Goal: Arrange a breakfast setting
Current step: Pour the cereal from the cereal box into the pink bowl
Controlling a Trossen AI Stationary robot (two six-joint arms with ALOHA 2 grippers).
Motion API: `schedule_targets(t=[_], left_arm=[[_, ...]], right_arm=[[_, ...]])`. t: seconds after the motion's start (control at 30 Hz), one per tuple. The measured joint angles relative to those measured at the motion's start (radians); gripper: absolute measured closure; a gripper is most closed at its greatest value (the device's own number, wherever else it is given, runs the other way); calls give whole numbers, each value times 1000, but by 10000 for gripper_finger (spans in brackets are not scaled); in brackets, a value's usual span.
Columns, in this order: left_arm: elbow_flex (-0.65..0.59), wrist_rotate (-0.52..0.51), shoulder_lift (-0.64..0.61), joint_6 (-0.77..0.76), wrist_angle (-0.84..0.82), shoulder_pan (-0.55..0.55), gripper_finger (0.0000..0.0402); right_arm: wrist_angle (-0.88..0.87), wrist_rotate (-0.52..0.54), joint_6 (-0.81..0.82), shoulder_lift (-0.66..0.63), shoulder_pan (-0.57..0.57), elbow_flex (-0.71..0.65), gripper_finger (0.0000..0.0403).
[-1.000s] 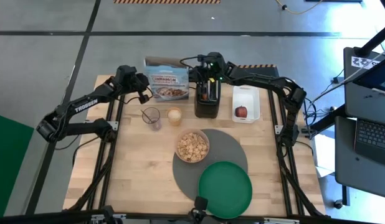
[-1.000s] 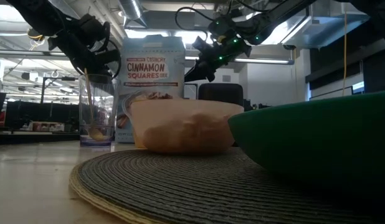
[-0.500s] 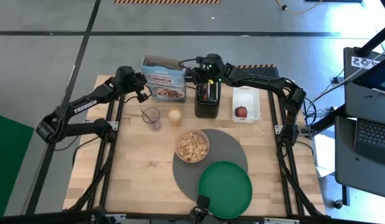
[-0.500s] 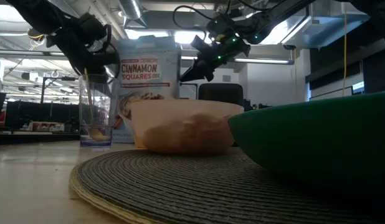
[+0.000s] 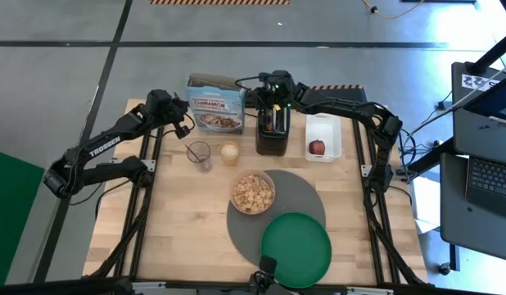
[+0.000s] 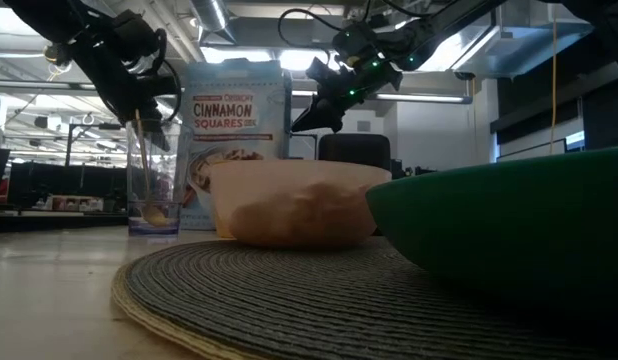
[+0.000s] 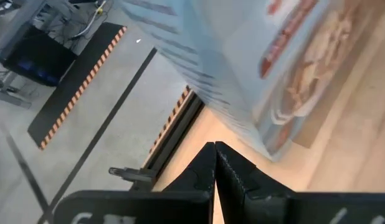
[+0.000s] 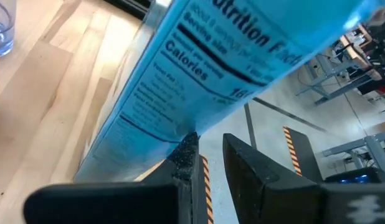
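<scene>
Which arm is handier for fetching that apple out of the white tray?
Probably the right: the right fingers hang by the toaster, beside the tray holding the apple. The left fingers sit beyond the cereal box, farther away.

The green plate (image 6: 509, 225) runs off the low view's edge and the cereal bowl hides the toaster's (image 6: 354, 150) lower part. The cereal box (image 7: 273, 68) is blurred and cropped in the left wrist view.

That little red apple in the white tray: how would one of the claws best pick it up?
From straight above, fingers closing across the apple's round middle. It sits low inside the white tray, whose walls would block a sideways approach, while its top is open. The right claw, near the toaster, looks closest.
</scene>
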Motion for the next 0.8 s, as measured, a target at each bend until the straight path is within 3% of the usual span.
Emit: schedule_targets(t=[0.47, 0.63, 0.8], left_arm=[[0, -22, -17, -36, -23, -62, 401], [0, -120, -17, -47, -63, -72, 401], [0, -133, -17, -39, -50, -72, 401]], right_arm=[[103, 34, 11, -1, 0, 0, 340], [-7, 42, 3, -25, 0, 0, 340], [-119, 4, 21, -50, 0, 0, 340]])
